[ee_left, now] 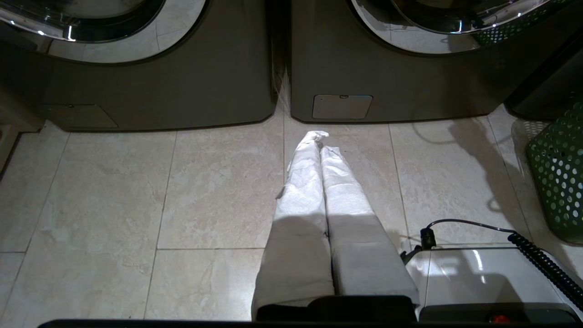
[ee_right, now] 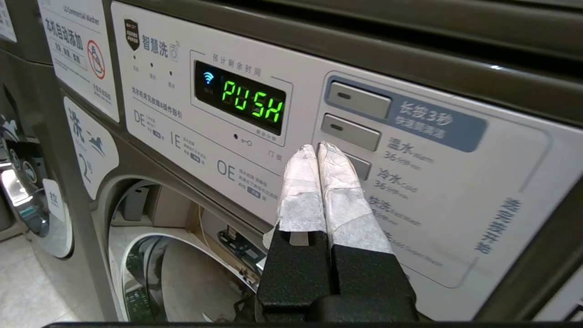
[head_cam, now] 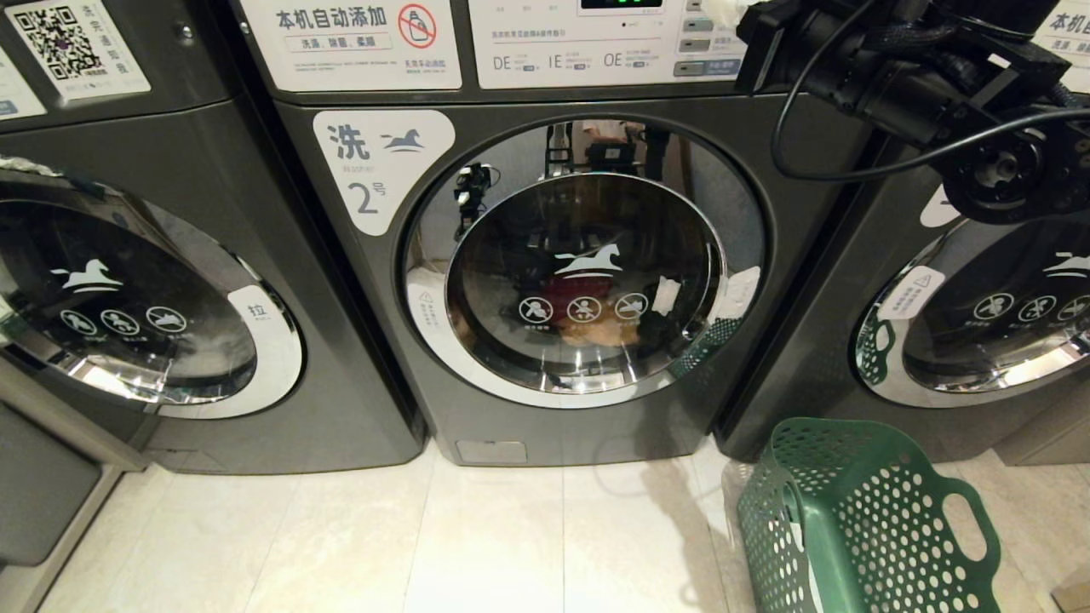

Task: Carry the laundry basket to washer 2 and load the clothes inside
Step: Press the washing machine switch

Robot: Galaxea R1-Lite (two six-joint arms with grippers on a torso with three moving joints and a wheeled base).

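Note:
Washer 2 [head_cam: 375,166] stands straight ahead with its round glass door [head_cam: 588,264] closed. Behind the glass show the clothes: a red piece [head_cam: 562,298] and a yellow piece [head_cam: 596,334]. The green laundry basket [head_cam: 860,519] sits tilted on the floor at the lower right, with no garment showing in it; its wall [ee_left: 558,173] also shows in the left wrist view. My right gripper [ee_right: 319,146] is shut, its wrapped tips at the grey buttons [ee_right: 350,132] of the control panel, beside the display [ee_right: 253,102] reading PUSH. My left gripper [ee_left: 321,136] is shut, low over the floor tiles.
Identical washers flank washer 2, one on the left [head_cam: 128,298] and one on the right [head_cam: 979,340]. My right arm and its cable [head_cam: 920,77] cross the upper right. The robot's white base [ee_left: 478,273] lies by the left gripper. Pale tile floor [head_cam: 426,536] runs in front.

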